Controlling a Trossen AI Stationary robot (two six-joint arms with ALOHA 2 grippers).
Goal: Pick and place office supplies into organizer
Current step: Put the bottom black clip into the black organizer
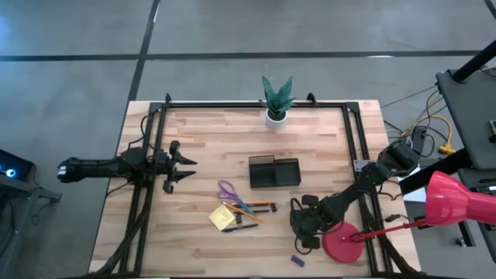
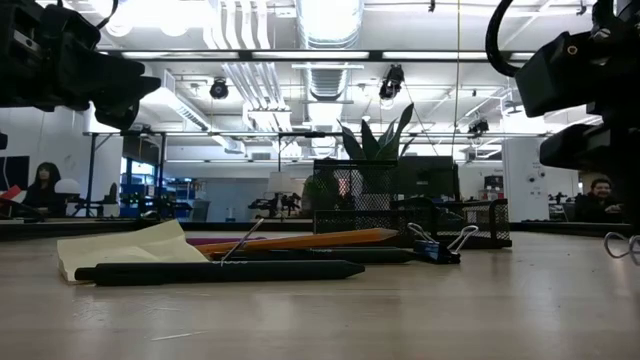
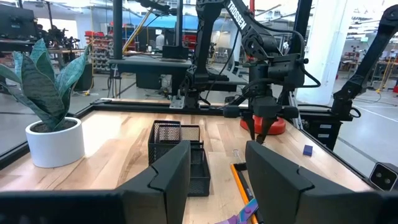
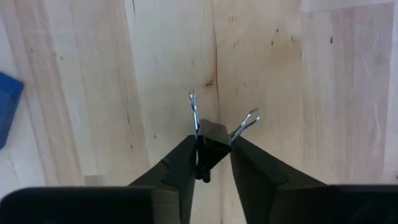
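My right gripper points down at the table's near right and is shut on a small black binder clip with two wire handles. The black mesh organizer stands mid-table. Left of my right gripper lie purple-handled scissors, a yellow sticky-note pad and orange and black pens. A small blue block lies near the front edge. My left gripper waits open and level at the table's left. My right gripper pinches the binder clip's black body between its two fingers, which come from above and point down. The two wire handles splay out beyond the fingertips. Whether the clip rests on the wood or hangs just above it, I cannot tell.
A red lamp's round base stands close beside my right gripper, toward the right edge. A potted plant stands at the far edge. Another binder clip lies near the organizer in the low view. Black rails run along the table's sides.
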